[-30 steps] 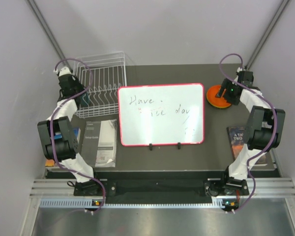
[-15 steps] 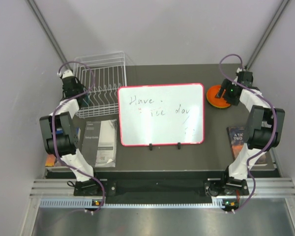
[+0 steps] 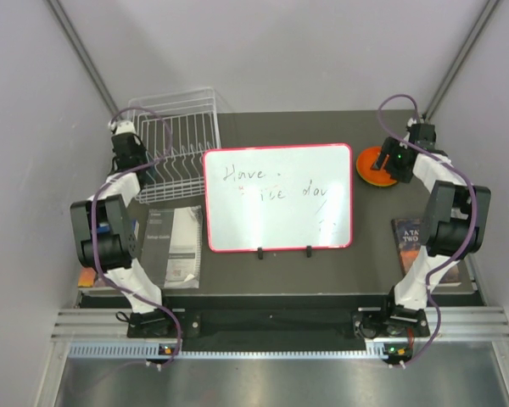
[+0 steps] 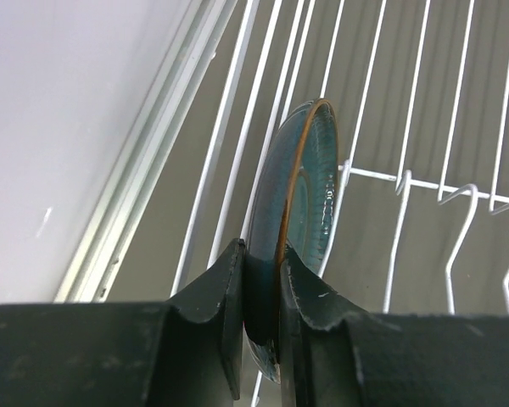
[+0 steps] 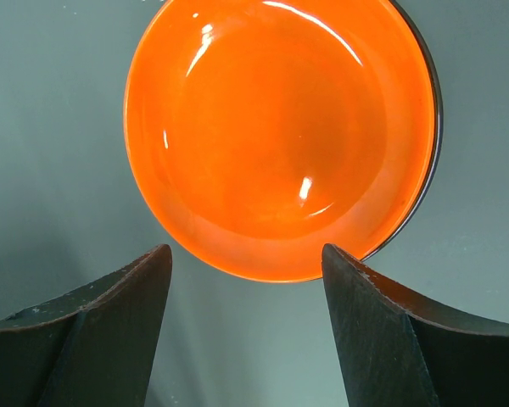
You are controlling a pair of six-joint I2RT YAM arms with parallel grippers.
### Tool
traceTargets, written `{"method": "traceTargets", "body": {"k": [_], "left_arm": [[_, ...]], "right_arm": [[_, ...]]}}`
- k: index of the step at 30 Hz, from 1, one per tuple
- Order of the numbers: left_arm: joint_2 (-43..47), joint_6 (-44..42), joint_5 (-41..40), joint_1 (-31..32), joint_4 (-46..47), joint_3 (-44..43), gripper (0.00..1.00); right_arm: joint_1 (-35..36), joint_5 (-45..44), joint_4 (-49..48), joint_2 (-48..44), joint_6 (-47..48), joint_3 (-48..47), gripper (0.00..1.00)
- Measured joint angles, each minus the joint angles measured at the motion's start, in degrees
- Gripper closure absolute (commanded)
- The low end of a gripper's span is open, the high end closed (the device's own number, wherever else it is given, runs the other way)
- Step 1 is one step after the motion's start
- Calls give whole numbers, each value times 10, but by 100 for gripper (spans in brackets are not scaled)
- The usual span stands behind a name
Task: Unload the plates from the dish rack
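Note:
The white wire dish rack (image 3: 182,140) stands at the table's back left. My left gripper (image 3: 137,167) is at the rack's left side. In the left wrist view it (image 4: 261,263) is shut on the rim of a teal-blue plate (image 4: 310,186), which stands on edge among the rack wires (image 4: 405,182). An orange plate (image 3: 371,165) lies flat on the table at the right. My right gripper (image 3: 392,168) hovers over its right edge; in the right wrist view it (image 5: 244,250) is open and empty above the orange plate (image 5: 280,127). No red or green plate shows.
A red-framed whiteboard (image 3: 278,197) with writing lies in the middle of the table. A grey booklet (image 3: 174,242) lies in front of the rack. A dark book (image 3: 411,237) lies at the right near edge. Grey walls close in on both sides.
My left wrist has moved slightly down at the rack's left side, and the gripper has closed on the teal-blue plate. The right arm has not moved.

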State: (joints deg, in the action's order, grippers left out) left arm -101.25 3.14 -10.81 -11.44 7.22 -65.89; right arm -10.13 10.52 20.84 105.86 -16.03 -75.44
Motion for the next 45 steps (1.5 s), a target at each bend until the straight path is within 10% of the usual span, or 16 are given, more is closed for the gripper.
{"method": "traceTargets", "body": {"k": [21,45], "left_arm": [[122,-66,-25,52,21,-1,100],[42,392,389,151,209,-85,100]], "right_arm": [[17,-111,18,-135,37,-1,16],[247,158,-162,-94,-48,-129,14]]}}
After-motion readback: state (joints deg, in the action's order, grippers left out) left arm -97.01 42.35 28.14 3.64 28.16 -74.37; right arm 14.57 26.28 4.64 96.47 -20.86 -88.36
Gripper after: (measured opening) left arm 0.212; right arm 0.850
